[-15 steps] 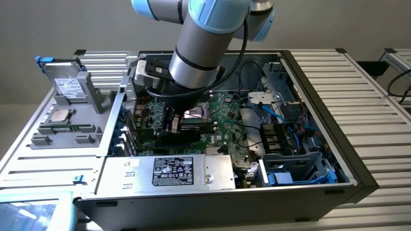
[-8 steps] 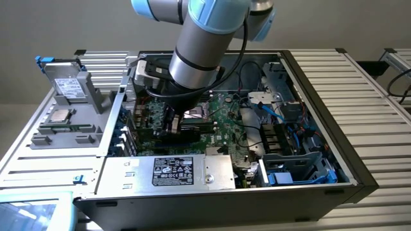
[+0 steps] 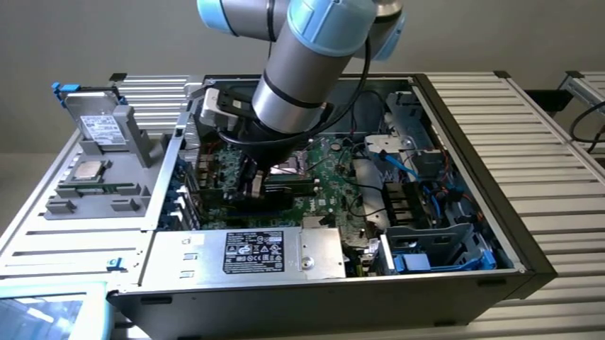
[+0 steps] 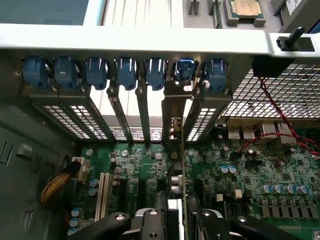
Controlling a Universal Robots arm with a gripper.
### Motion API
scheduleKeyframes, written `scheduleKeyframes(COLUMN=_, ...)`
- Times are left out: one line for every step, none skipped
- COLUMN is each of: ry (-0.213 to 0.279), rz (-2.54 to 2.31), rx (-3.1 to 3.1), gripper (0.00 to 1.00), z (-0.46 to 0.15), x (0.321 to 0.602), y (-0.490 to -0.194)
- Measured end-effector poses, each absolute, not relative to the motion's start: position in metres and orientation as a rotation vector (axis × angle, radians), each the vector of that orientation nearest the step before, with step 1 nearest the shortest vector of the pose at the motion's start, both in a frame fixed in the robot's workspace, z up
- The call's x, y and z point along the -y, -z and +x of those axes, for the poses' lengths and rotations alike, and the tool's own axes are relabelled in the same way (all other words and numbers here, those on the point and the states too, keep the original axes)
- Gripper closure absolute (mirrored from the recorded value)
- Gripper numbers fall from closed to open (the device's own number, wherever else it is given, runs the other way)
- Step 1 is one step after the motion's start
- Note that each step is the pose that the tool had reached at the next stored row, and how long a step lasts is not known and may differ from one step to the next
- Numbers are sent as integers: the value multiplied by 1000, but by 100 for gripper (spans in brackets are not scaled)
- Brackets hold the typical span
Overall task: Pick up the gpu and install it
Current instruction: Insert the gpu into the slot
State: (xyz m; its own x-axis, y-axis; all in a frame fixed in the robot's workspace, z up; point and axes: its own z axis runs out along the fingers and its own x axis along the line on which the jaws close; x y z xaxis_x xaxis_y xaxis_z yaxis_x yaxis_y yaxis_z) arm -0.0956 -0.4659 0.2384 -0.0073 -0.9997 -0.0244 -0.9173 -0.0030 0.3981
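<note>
The gpu (image 4: 173, 125) shows edge-on in the wrist view. Its silver end bracket stands upright in the row of rear slot openings, and its board runs down over the green motherboard (image 4: 260, 175). My gripper (image 4: 175, 221) is shut on the card, with one black finger (image 4: 145, 220) on each side of it. In the exterior view the arm reaches down into the open computer case (image 3: 454, 142). There the gripper (image 3: 251, 185) sits low over the motherboard (image 3: 326, 173), with the dark gpu (image 3: 288, 190) beside its fingers.
A row of blue slot clips (image 4: 125, 72) lines the rear wall above the bracket. Red and black wires (image 4: 272, 117) cross the rear grille. The power supply (image 3: 251, 251) and a drive cage (image 3: 435, 248) fill the case's front. A fixture holding a processor (image 3: 90, 170) stands at the exterior view's left.
</note>
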Motion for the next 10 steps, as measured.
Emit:
scheduleKeyframes(ry=445, rz=2002, rx=2008, gripper=72, z=-95, x=466, y=-238)
scheduleKeyframes(ry=445, rz=1999, rx=2009, gripper=72, z=-95, x=466, y=-238)
scheduleKeyframes(ry=447, rz=1998, rx=2009, gripper=72, z=-94, x=466, y=-239)
scheduleKeyframes(ry=453, rz=1995, rx=2007, gripper=72, z=-94, x=465, y=-239)
scheduleKeyframes(ry=453, rz=1994, rx=2007, gripper=72, z=-93, x=465, y=-239)
scheduleKeyframes(ry=453, rz=1994, rx=2008, gripper=72, z=-91, x=465, y=-239)
scheduleKeyframes(ry=453, rz=1994, rx=2008, gripper=72, z=-90, x=465, y=-239)
scheduleKeyframes(ry=451, rz=1994, rx=2007, gripper=72, z=-88, x=465, y=-239)
scheduleKeyframes(ry=451, rz=1994, rx=2007, gripper=72, z=-87, x=465, y=-239)
scheduleKeyframes(ry=451, rz=1993, rx=2007, gripper=72, z=-86, x=465, y=-239)
